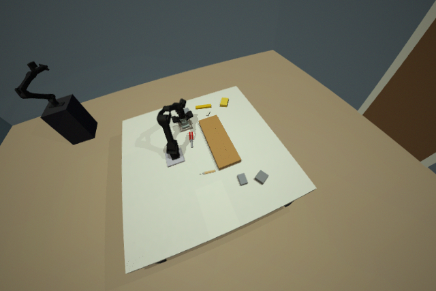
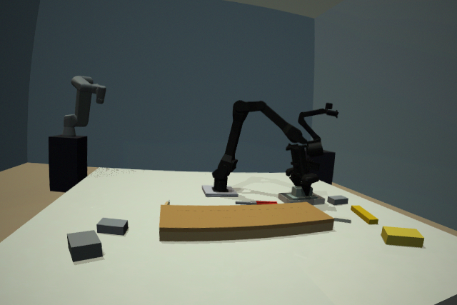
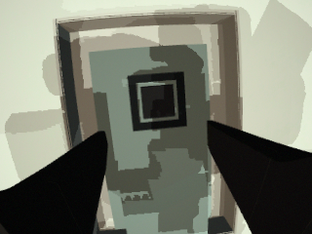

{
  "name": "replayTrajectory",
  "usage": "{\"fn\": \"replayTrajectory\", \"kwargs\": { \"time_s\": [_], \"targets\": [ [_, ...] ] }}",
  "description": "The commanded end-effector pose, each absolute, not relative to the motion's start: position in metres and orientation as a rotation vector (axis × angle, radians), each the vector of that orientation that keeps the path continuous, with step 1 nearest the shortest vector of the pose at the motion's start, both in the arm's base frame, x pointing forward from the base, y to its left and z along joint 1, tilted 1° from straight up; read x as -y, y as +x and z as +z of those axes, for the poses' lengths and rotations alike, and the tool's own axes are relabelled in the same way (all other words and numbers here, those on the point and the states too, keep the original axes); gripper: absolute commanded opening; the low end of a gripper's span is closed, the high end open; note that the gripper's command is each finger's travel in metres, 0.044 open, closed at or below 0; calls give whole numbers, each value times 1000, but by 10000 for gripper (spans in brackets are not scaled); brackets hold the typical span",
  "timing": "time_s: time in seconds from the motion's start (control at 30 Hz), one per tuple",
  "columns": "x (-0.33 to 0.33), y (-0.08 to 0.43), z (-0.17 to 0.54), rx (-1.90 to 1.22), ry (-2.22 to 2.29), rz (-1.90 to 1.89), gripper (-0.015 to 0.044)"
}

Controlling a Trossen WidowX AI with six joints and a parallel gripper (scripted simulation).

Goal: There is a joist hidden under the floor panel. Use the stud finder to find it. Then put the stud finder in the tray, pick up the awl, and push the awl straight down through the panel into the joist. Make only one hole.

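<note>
The teal-grey stud finder (image 1: 184, 125) (image 2: 296, 191) (image 3: 122, 146) lies flat inside the tray (image 2: 288, 200) (image 3: 227, 97), its dark square window facing up. My gripper (image 1: 183, 120) (image 2: 300, 188) (image 3: 156, 133) is open, pointing down low over the tray, with its fingers at either side of the stud finder. The orange-brown floor panel (image 1: 222, 140) (image 2: 240, 218) lies beside the tray, with small dark specks on its top. The awl (image 1: 210, 172) (image 2: 167, 202) lies on the table off the panel's far end from the tray; its wooden handle shows. The joist is hidden.
A red-handled tool (image 1: 191, 140) (image 2: 266, 202) lies between arm base and panel. Two grey blocks (image 1: 242, 178) (image 1: 261, 176) lie past the awl. A yellow bar (image 1: 203, 106) (image 2: 363, 214), a yellow block (image 1: 224, 101) (image 2: 402, 236) and a small grey block (image 2: 338, 199) are near the tray end.
</note>
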State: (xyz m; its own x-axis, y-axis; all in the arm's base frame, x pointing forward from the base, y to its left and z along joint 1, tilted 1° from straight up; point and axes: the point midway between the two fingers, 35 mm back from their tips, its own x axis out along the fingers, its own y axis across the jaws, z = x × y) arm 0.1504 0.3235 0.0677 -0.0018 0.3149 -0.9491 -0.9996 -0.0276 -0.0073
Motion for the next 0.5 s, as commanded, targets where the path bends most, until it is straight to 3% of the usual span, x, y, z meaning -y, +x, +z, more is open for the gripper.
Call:
{"fn": "replayTrajectory", "kwargs": {
  "time_s": [0.0,0.07,0.23,0.47],
  "targets": [
    [-325,151,81,-954,-991,1362,394],
    [-325,152,98,-954,-991,1362,440],
    [-320,150,159,-953,-991,1362,440],
    [-304,184,145,-999,-920,1254,440]
  ]
}}
